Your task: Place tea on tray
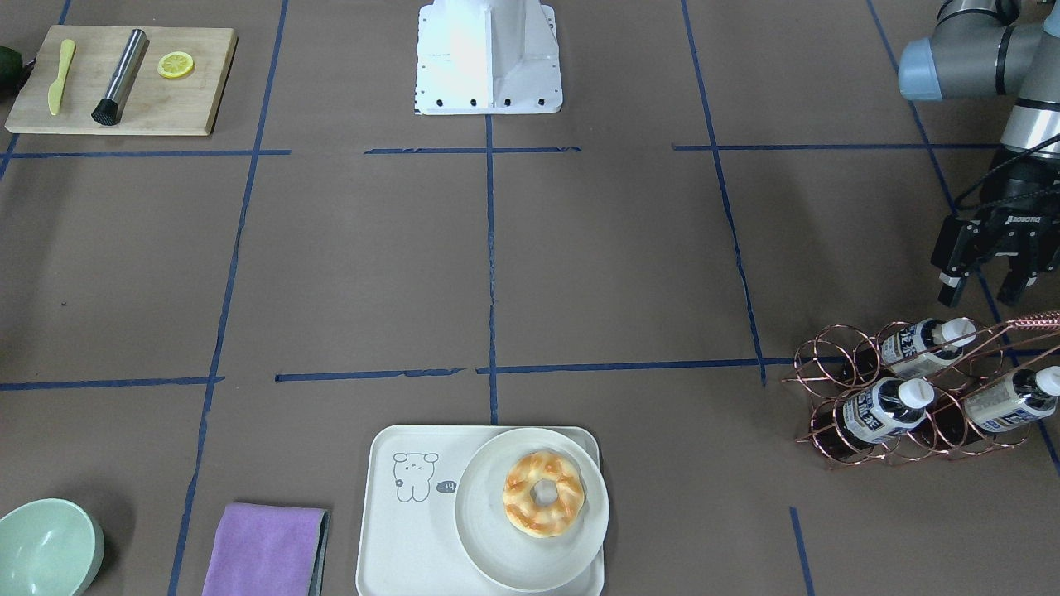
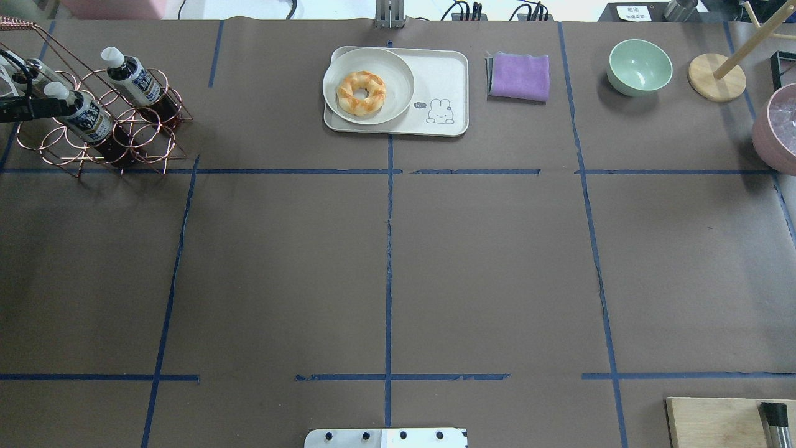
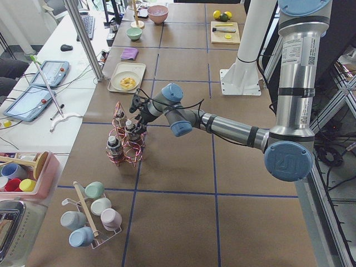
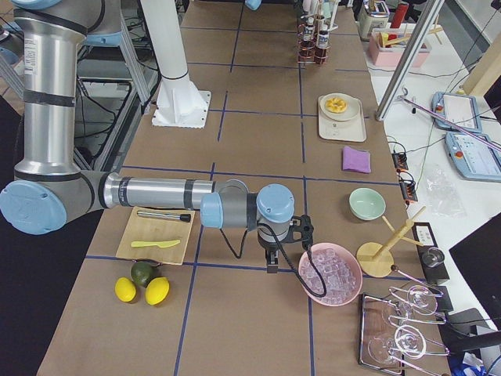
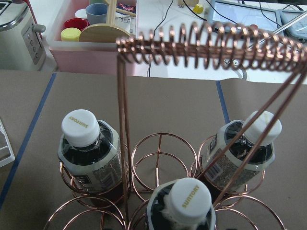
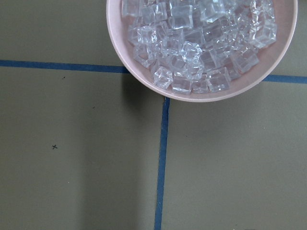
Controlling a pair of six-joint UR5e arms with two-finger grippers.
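Tea bottles, small clear plastic with white screw caps and dark brown contents [image 1: 882, 410]: you see three, all seated in the copper wire rack [image 5: 211, 45] at the robot's left end of the brown paper-covered desk [image 1: 580, 273]. Left claw [image 1: 984, 291] hangs just above the rack, fingers spread, gripping nothing. Cream-white rectangular plastic tray [image 1: 397, 546] lies well apart, carrying a round white plate [image 1: 489, 546] with a glazed doughnut [image 1: 543, 493]. Right claw [image 4: 270, 265] hovers beside a pink bowl of ice cubes [image 4: 329, 274]; it is wide open and empty.
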